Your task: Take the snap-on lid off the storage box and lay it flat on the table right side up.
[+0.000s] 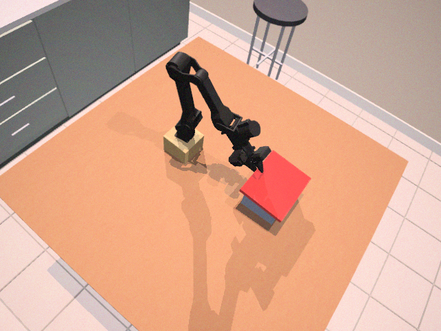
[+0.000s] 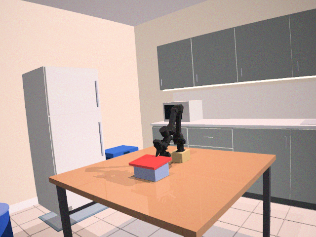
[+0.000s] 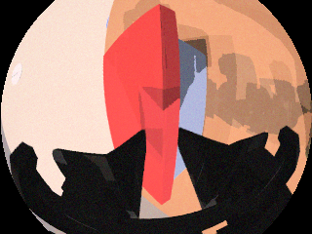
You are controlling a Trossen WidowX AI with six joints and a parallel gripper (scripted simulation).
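Observation:
A red lid (image 1: pixel 284 185) (image 2: pixel 150 162) (image 3: pixel 129 73) covers the top of the blue storage box (image 1: pixel 258 209) (image 2: pixel 144 173) (image 3: pixel 196 104). The lid looks tilted slightly up on the side toward the arm; its opposite edge stays low at the box top. My gripper (image 1: pixel 258 169) (image 2: pixel 162 155) (image 3: pixel 160 133) is shut on the lid's edge on the arm side, with one finger above the lid and the other on its underside. The lower finger's tip is hidden in the top view. The box stands upright on the table.
The orange-brown table (image 1: pixel 135 231) (image 2: pixel 217 176) carries the arm's tan base block (image 1: pixel 175 147) (image 2: pixel 181 156), a short way behind the box. A stool (image 1: pixel 280 10) stands on the floor beyond the table. Grey cabinets (image 1: pixel 99 53) (image 2: pixel 260 142) stand behind the arm.

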